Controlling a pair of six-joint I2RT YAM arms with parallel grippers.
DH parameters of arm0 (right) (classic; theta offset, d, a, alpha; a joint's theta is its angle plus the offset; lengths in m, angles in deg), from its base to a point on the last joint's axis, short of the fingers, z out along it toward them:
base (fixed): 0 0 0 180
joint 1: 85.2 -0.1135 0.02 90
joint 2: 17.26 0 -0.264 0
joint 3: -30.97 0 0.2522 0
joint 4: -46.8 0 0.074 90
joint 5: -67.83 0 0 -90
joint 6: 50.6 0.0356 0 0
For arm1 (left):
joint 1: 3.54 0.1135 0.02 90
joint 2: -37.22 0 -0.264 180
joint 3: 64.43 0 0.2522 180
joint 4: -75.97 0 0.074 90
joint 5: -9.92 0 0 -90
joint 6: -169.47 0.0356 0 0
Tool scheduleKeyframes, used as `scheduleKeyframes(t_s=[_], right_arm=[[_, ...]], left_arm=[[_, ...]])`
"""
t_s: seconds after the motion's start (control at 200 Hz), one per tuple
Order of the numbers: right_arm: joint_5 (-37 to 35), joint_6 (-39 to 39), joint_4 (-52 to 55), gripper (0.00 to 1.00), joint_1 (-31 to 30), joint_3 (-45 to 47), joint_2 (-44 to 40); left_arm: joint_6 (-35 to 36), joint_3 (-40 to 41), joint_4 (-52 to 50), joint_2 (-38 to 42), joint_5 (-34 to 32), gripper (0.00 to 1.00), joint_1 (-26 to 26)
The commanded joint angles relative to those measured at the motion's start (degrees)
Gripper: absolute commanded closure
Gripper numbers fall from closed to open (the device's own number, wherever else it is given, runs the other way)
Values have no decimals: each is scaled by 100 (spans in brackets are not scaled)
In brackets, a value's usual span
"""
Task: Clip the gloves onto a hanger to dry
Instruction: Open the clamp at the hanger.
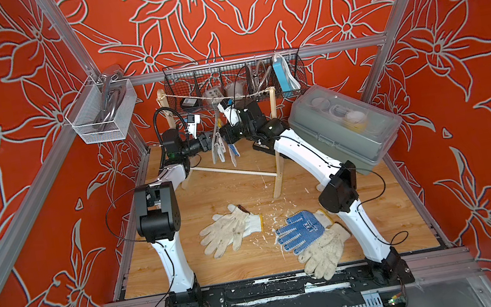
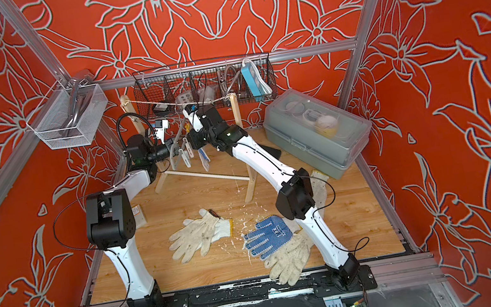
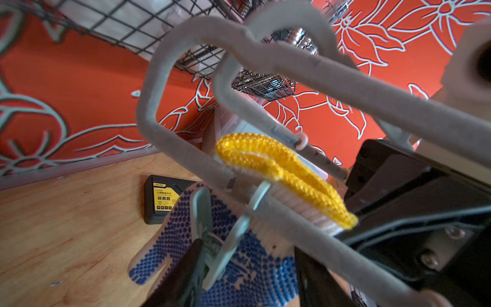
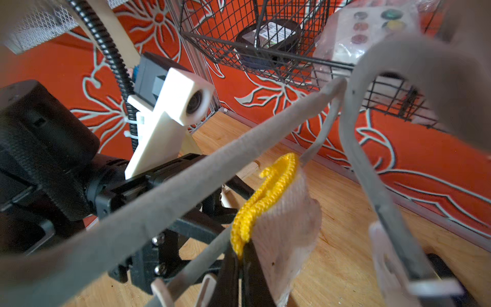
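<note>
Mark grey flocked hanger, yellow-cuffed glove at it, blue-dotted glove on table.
Grey flocked hanger [image 3: 372, 98]: left wrist view, long bar.
Yellow-cuffed knit glove [image 4: 265, 196]: right wrist view, cuff.
Blue-dotted knit glove on table [image 1: 303, 230]: a top view, palm.

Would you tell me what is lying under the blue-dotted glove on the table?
An off-white knit glove lies under the blue-dotted glove, with its fingers and cuff end sticking out. Part of it is covered, so anything else beneath cannot be seen.

hanger [image 3: 345, 87] matt grey, felt-like; glove [image 3: 260, 271] knit cloth, blue raised dots; tabletop [image 3: 66, 226] smooth wood grain.
</note>
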Motion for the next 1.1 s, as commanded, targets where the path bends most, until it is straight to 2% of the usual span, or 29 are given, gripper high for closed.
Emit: scheduleKeyframes(t_s=[0.0,0.16,0.35,0.52,0.736,0.876,1.096], right_arm=[[390,-4,133,100,-63,153,-79],[87,-82,383,100,-55,79,-62],[-754,-30,762,100,-52,-192,34],[-1479,165,614,100,-54,-230,52],[-2081,333,416,100,-98,-477,305],[-1828,254,-127,100,-111,-431,377],[-1092,246,-346,100,-98,-581,551]], left_arm=[[-505,-225,843,-72,280,47,-25],[-538,-104,936,0,266,51,-55],[311,19,15,321,7,50,-60],[1077,58,-833,585,-306,50,-59],[1424,142,-1270,775,-383,47,-54],[1736,151,-1668,895,-447,45,-45],[1988,189,-2107,1118,-384,41,14]])
